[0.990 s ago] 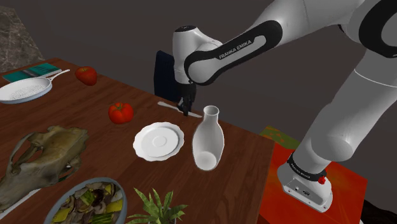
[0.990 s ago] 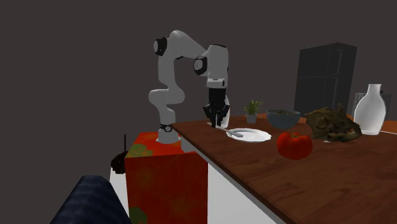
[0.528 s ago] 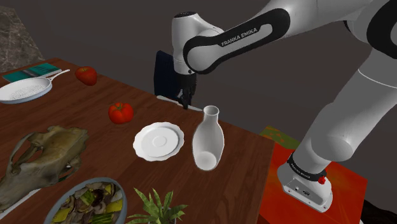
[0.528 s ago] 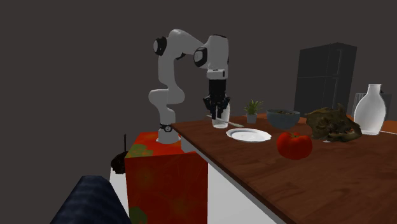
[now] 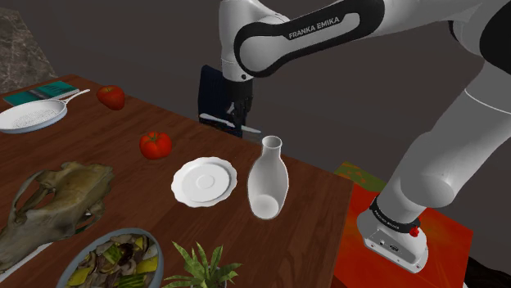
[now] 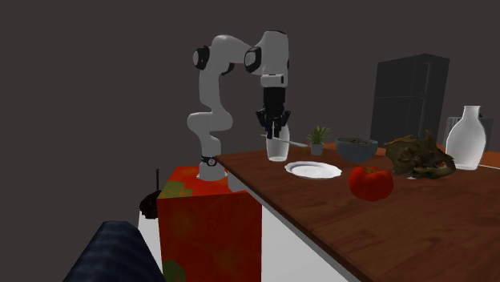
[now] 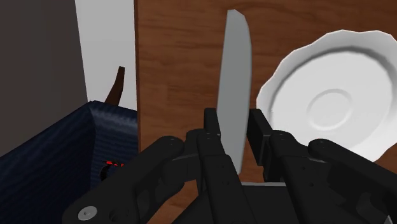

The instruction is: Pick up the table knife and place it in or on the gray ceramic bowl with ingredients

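Grey knife (image 7: 234,76) clasped in gripper (image 7: 235,124), roughly level, raised above table (image 5: 311,204) edge. Grey bowl (image 5: 157,248), filled with food, upright, well apart.

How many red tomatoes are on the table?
2. The first tomato sits beside the white plate, toward the shoulder view's left. The second tomato is farther back, near the white pan. Another could be hiding behind the bigger things.

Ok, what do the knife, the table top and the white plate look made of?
The knife is flat matte grey, likely metal, though nothing shines. The table top is brown with visible grain: wood. The plate is plain smooth white with a scalloped rim, ceramic-like but not certain.
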